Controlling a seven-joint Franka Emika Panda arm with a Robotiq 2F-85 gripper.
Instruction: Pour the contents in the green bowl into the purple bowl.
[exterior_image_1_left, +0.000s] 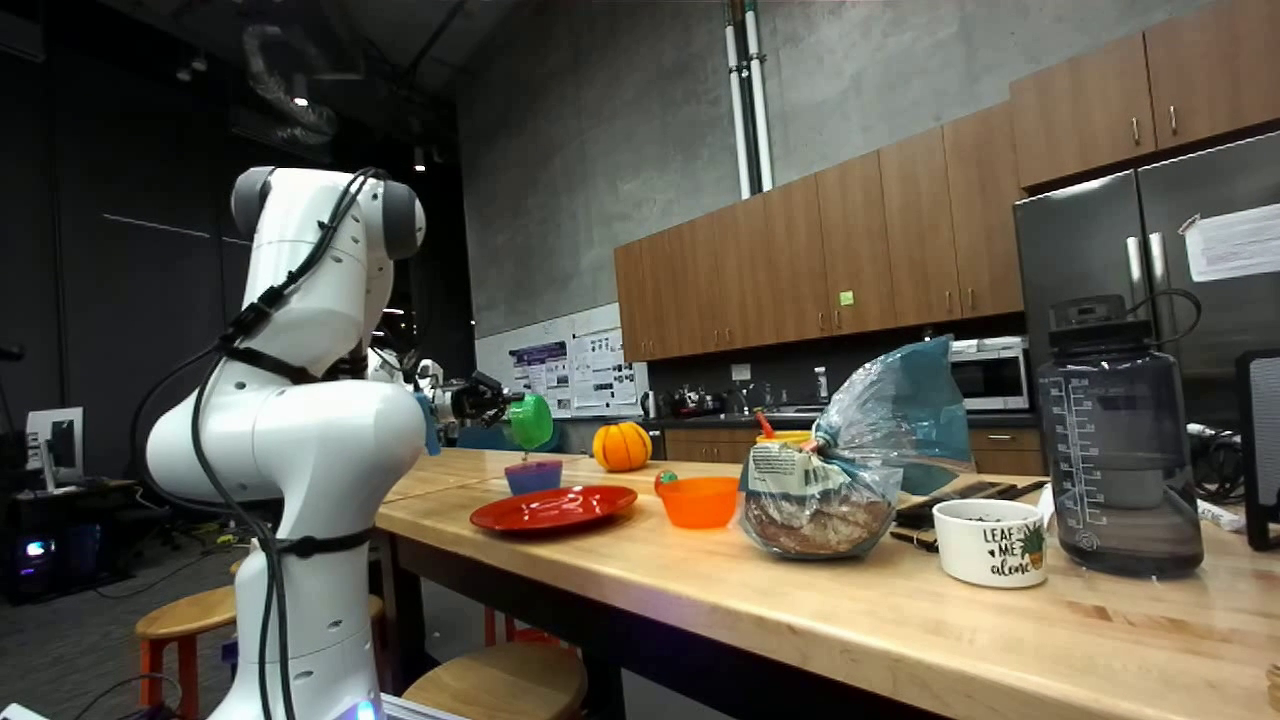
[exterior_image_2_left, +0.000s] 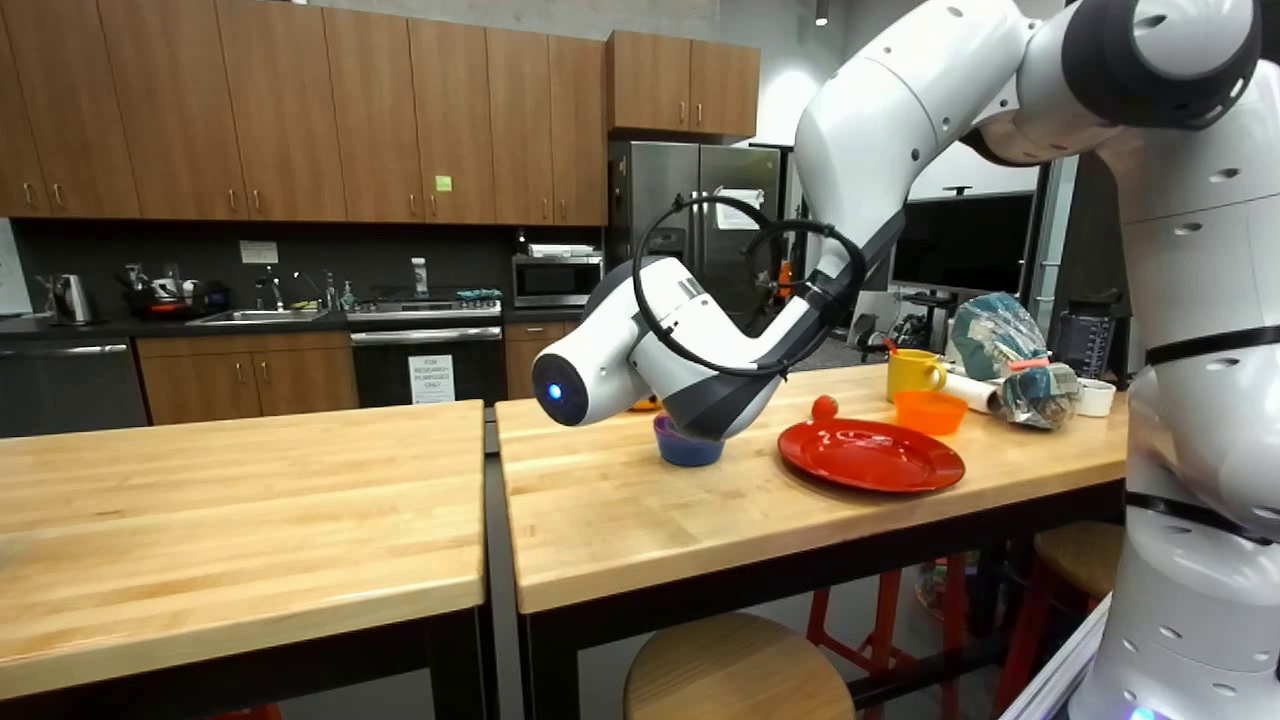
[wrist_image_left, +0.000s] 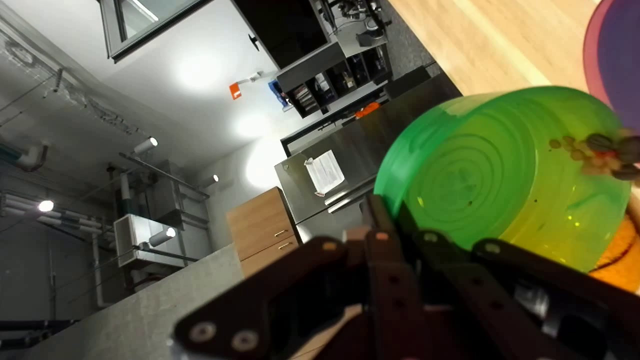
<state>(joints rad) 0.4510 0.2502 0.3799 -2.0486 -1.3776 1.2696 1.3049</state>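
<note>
White arm (exterior_image_2_left: 880, 120) high at the elbow, angling down over the desk (exterior_image_2_left: 620, 530); jaws clamped on the rim of the green bowl (exterior_image_1_left: 530, 421), tipped sideways above the purple bowl (exterior_image_1_left: 533, 479). Brown bits (wrist_image_left: 601, 144) at the green bowl's lip. Pot (exterior_image_1_left: 985, 555) reads "LEAF ME alone"; oven sign (exterior_image_2_left: 432, 379) starts "FOR RESEARCH".

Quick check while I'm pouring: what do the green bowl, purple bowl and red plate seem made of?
Green bowl: likely plastic, glossy and translucent; it catches highlights and light shows through its wall.
Purple bowl: perhaps plastic, going by its vivid colour; finish unclear.
Red plate: smooth and very glossy, with bright reflections; glazed ceramic, enamel or plastic all fit.
</note>
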